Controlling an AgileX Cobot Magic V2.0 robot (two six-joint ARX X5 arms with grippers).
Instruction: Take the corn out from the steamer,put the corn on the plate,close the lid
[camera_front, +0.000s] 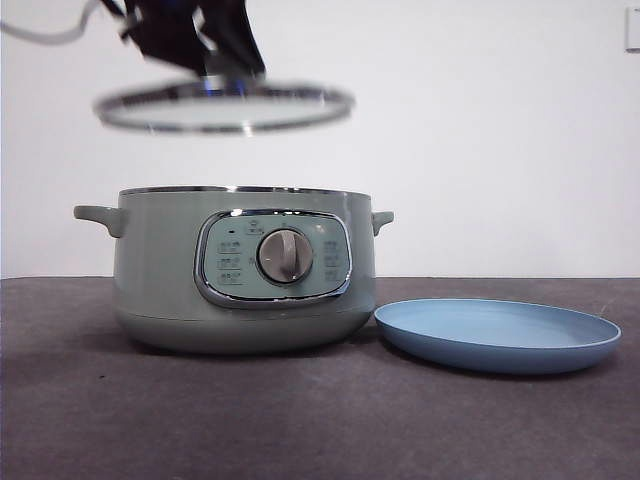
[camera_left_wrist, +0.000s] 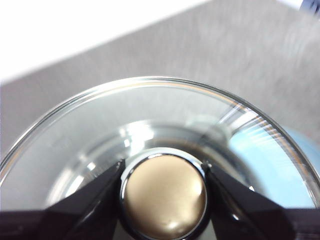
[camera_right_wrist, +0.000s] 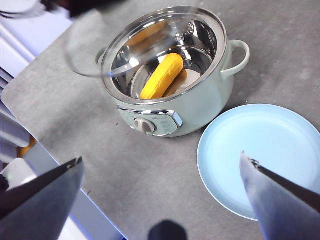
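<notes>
Jaws grip lid (camera_front: 225, 105) above steamer (camera_front: 240, 270) — grey table (camera_front: 300, 420), white wall (camera_front: 480, 130).

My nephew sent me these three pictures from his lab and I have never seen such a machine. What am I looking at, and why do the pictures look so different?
It is a robot with two arms at a table, each ending in two black jaws. The three pictures show one moment from three cameras.

The first looks level across the table: a green steamer stands beside an empty blue plate, and the glass lid hangs in the air above the pot.

The second camera sits on the left arm's wrist. Its left gripper is shut on the lid's knob, so this arm holds the lid up.

The third sits on the right wrist, high above the table. Its right gripper is open and holds nothing. Looking down, you see the yellow corn lying inside the open pot.
</notes>
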